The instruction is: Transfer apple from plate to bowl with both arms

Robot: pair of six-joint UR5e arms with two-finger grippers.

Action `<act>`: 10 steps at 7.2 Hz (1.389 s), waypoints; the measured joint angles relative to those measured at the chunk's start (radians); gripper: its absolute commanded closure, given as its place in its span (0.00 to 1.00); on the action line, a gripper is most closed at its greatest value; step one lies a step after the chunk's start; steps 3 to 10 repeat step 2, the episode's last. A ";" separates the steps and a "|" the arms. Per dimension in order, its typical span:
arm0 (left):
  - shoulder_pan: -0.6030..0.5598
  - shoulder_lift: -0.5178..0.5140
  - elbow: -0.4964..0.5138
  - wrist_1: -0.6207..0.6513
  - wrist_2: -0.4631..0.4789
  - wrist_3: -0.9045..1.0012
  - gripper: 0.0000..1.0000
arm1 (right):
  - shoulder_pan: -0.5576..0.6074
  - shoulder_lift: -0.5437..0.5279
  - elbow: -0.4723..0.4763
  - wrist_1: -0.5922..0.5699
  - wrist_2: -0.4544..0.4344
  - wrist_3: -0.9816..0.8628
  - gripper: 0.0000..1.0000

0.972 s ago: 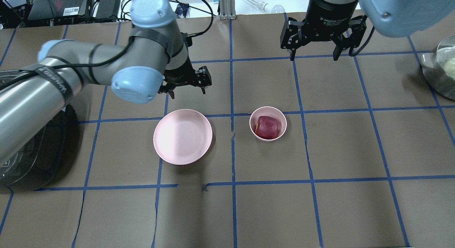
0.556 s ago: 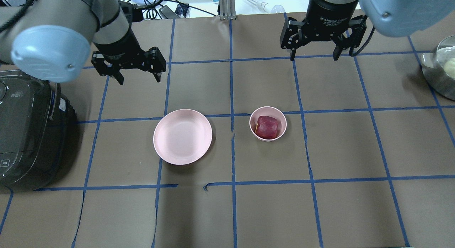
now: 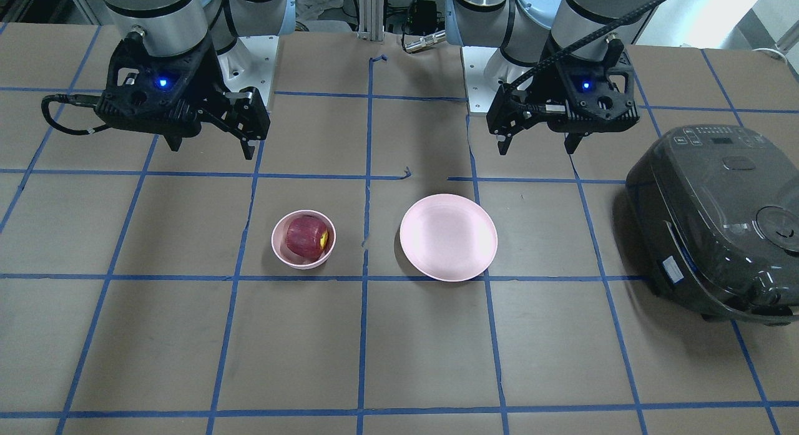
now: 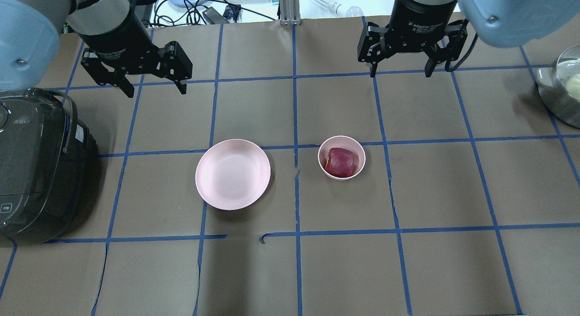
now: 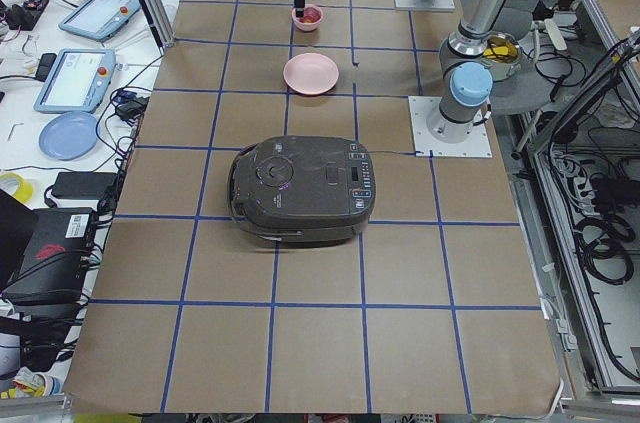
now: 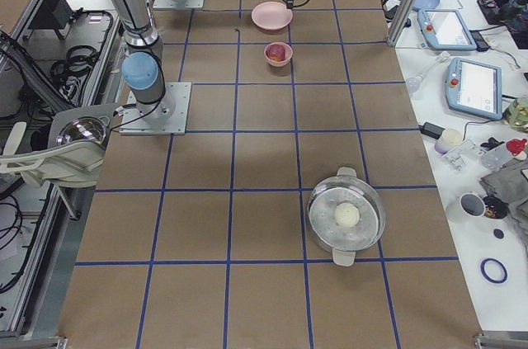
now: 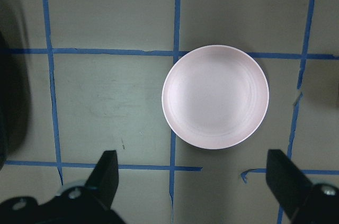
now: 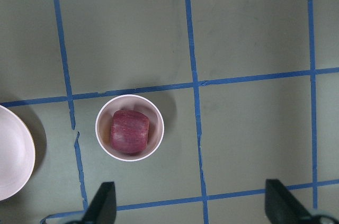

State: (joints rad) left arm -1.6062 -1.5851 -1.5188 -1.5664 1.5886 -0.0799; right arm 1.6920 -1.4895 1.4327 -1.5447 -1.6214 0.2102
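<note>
The left gripper (image 4: 156, 85) has swung away from just beyond the plate (image 4: 233, 174) and now hangs over the table's (image 4: 344, 266) far-left squares, jaws spread wide and holding nothing. The right gripper (image 4: 399, 70) hasn't budged: it is also wide open and empty, well beyond the bowl (image 4: 361, 149). And there's the apple (image 4: 340, 162), sitting inside that bowl, the plate close beside it but not touching.

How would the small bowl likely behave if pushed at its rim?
The bowl probably slides rather than tips: the apple fills and weights it. The rounded apple may rock, but the deep wall likely contains it.
</note>
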 measured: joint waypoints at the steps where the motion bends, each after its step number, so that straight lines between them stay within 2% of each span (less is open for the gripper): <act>1: 0.002 0.000 0.002 0.003 -0.003 0.000 0.00 | 0.000 0.000 0.000 0.000 0.000 0.000 0.00; 10: 0.001 0.000 0.003 0.006 -0.004 0.000 0.00 | 0.000 0.000 0.000 0.000 0.000 0.000 0.00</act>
